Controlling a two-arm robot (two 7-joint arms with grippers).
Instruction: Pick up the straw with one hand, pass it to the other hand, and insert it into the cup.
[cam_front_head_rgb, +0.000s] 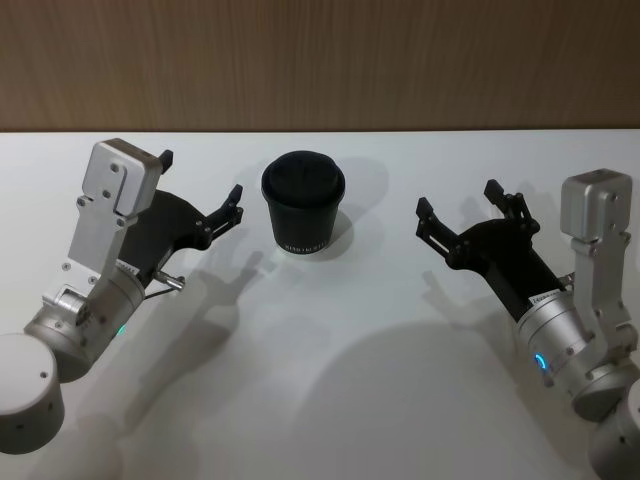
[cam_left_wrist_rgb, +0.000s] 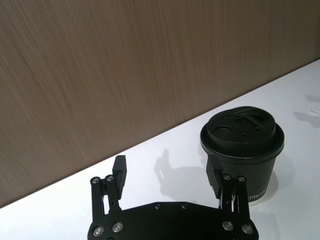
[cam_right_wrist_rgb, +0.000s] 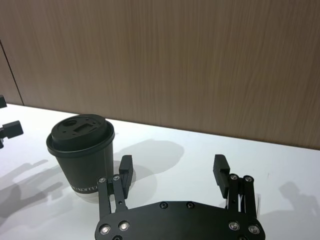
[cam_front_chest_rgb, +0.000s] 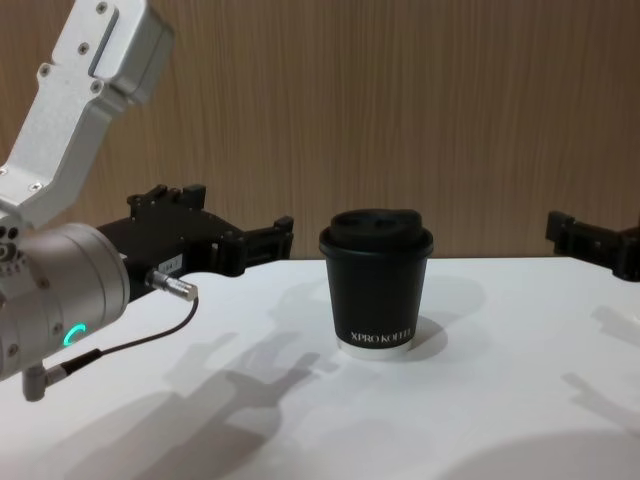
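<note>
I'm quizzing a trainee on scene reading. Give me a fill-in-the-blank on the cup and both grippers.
1. The black paper cup stands upright on the ____ table.
2. It stands ____ the left gripper and the right gripper, touching neither.
3. Both grippers are ____, holding nothing.
Missing words: white; between; open.
</note>
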